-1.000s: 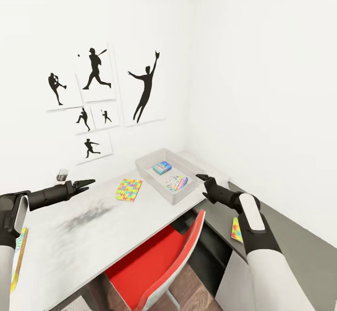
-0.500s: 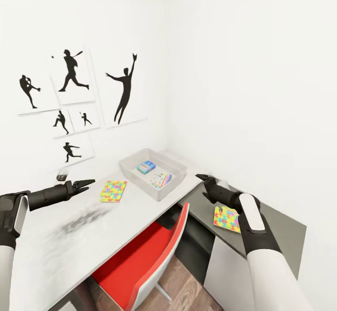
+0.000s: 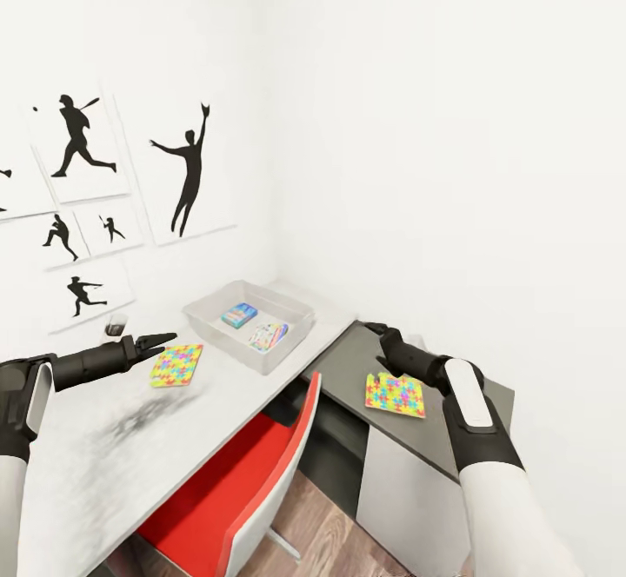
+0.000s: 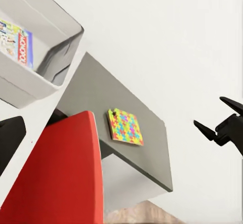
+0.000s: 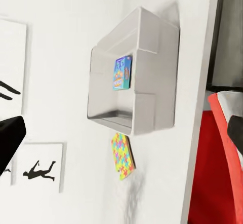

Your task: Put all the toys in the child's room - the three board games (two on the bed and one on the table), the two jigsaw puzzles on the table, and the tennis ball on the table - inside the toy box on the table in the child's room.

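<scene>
Both arms are raised over the furniture. Left gripper (image 3: pixel 161 340): fingers wide open, holding nothing, just beside the near jigsaw puzzle (image 3: pixel 176 364) on the white table (image 3: pixel 104 438). Right gripper (image 3: pixel 377 330): fingers wide open, empty, above the grey cabinet (image 3: pixel 435 438).

Red chair (image 3: pixel 235 490) is tucked at the table edge, between the arms.

Toy box (image 3: pixel 202 312) sits at the table's far corner by the wall; two board games (image 3: pixel 255 326) lie inside.

Second jigsaw puzzle (image 3: pixel 396 394) lies flat on the cabinet, near the right gripper.
</scene>
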{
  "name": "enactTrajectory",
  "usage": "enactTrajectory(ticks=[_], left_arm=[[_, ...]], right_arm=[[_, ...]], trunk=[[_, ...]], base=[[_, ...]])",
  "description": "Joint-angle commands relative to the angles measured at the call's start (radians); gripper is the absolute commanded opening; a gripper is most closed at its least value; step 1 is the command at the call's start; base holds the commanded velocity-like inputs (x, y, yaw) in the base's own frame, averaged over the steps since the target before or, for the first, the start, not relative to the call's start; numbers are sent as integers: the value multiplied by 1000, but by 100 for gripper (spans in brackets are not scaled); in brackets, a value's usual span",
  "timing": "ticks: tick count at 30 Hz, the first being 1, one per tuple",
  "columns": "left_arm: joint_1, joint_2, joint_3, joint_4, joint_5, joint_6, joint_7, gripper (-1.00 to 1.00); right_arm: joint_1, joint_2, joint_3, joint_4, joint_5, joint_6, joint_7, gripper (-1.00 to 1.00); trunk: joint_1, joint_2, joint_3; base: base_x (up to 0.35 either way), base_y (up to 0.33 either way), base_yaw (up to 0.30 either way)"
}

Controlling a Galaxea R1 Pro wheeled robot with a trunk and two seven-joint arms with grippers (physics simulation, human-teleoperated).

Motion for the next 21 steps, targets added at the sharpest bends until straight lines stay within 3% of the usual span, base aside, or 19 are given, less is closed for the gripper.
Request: enactTrajectory(ticks=[1, 11, 17, 21], left_arm=[[-1, 0, 1, 0, 2, 10, -2, 100], [-1, 0, 1, 0, 2, 10, -2, 100], [-1, 2, 1, 0, 2, 10, -2, 100], [-1, 1, 0, 0, 2, 10, -2, 100]], right_arm=[[-2, 1, -3, -1, -10, 4, -6, 100], [0, -2, -6, -14, -2, 6, 38, 100], [10, -40, -6, -15, -2, 33, 41, 100], [12, -48, -5, -15, -3, 36, 42, 100]], trunk=[[1, -2, -2], [1, -2, 6], [1, -2, 9], [1, -2, 9]], base=[[-6, 4, -276], [-18, 1, -276], [-83, 3, -253], [-168, 86, -80]])
